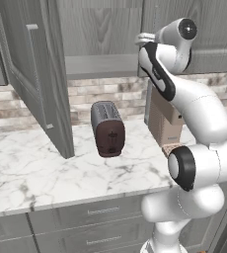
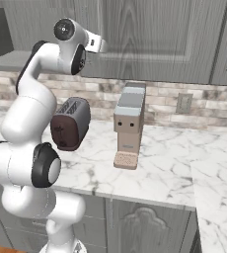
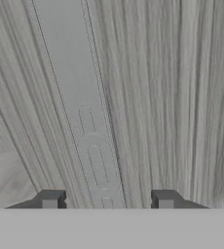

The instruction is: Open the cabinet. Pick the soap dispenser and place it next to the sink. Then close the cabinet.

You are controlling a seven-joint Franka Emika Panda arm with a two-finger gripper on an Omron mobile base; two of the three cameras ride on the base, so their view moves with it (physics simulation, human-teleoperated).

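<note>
Hand view is showing my gripper (image 3: 106, 199) straddling the slim bar handle (image 3: 92, 141) of the cabinet (image 3: 172, 97), fingers apart on either side, not yet clamping. I am working on the door; next I should grip and swing it.

Glossy white arm (image 1: 199, 106) built of rounded, bulbous segments. Black bands at the joints, one long dark strip along the upper link. Dark round cap with a small grey centre on the topmost joint (image 2: 64, 29). Pale grey end effector (image 3: 106, 200) with two small dark, squared fingertips (image 3: 49, 199).
</note>
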